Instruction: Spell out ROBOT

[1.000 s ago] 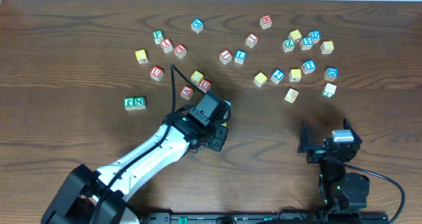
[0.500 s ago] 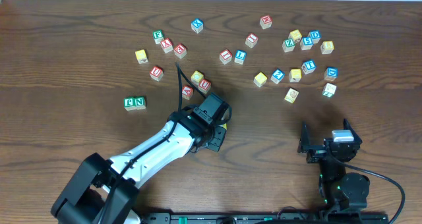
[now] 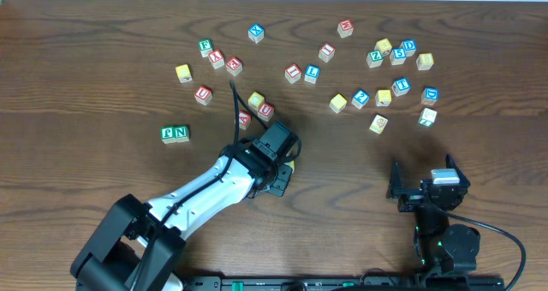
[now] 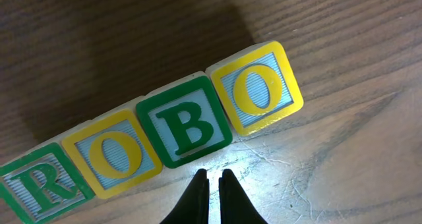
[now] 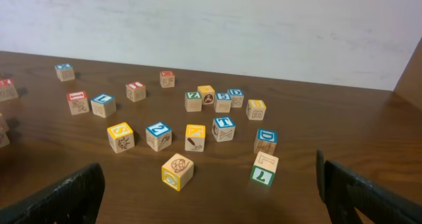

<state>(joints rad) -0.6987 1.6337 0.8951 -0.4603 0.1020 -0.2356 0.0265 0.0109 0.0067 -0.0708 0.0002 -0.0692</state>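
Noting only a small shift vs a second back: left arm (image 3: 197, 193) and cable (image 3: 233, 111) swinging a bit right in overhead, left gripper (image 4: 211, 179) barely budging, right arm (image 3: 445, 231) not budging at all. Seeing left fingertips pinched fully together, gripping nothing, hovering just short of the B cube (image 4: 188, 125). Reading R cube (image 4: 36, 184), first O cube (image 4: 119, 155), B cube and second O cube (image 4: 257, 85) lined up touching, just beyond the left gripper. Missing only T: spotting T cube (image 3: 401, 86) well apart from the left gripper, off to its right and farther up the table, sitting among loose blocks (image 3: 383, 97). Seeing right gripper (image 5: 208, 184) parked wide open and empty, also well to the right of the left gripper. Judging cubes as light, rigid wood with smooth faces, likely skidding if nudged off-centre. Recommending pinching T across two opposite side faces at mid-height, coming straight down, keeping fingers clear of neighbours near it.
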